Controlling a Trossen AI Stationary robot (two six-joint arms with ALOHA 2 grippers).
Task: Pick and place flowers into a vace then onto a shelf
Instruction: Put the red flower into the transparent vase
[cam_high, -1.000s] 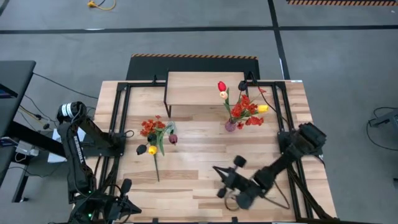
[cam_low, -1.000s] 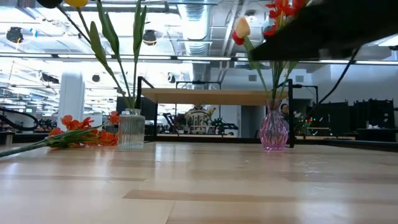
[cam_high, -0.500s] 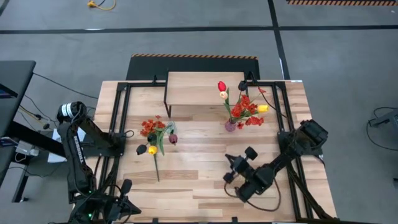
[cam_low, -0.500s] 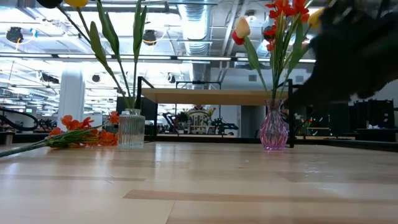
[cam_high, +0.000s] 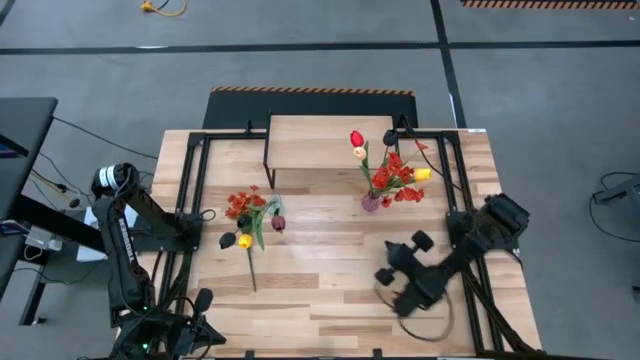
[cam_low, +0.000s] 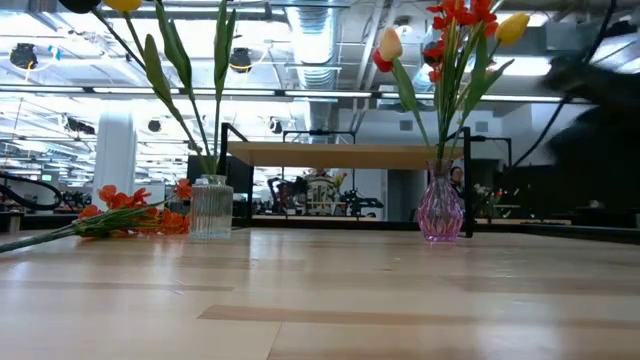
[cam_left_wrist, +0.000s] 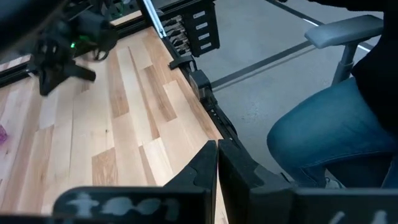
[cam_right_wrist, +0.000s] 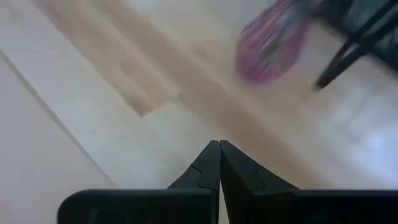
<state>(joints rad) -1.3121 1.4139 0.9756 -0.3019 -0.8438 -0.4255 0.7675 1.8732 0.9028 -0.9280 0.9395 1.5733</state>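
Note:
A pink glass vase (cam_high: 371, 202) stands on the table in front of the shelf (cam_high: 330, 143). It holds red, cream and yellow flowers (cam_high: 390, 172); the low view shows the vase (cam_low: 441, 210) upright. Left of centre, a clear ribbed vase (cam_low: 210, 207) holds green stems. A red-orange spray (cam_low: 130, 215) lies flat beside it, seen from above among the left flowers (cam_high: 250, 215). My right gripper (cam_high: 384, 274) is shut and hangs over the table's near right part, pointing at the pink vase (cam_right_wrist: 273, 40). My left gripper (cam_left_wrist: 217, 146) is shut at the near left corner (cam_high: 203, 300).
Black metal frame rails run along the table's left and right sides (cam_high: 195, 190). A seated person's jeans-clad leg (cam_left_wrist: 329, 130) shows just beyond the table's near edge. Bare wood lies between the two vases and in the near middle (cam_high: 310, 270).
My right gripper has swung toward the table's right edge and sunk a little. It has turned from pointing left to pointing toward the pink vase, and it has stayed shut. In the low view its dark arm has cleared away from in front of the flowers. The flowers and vases have not moved.

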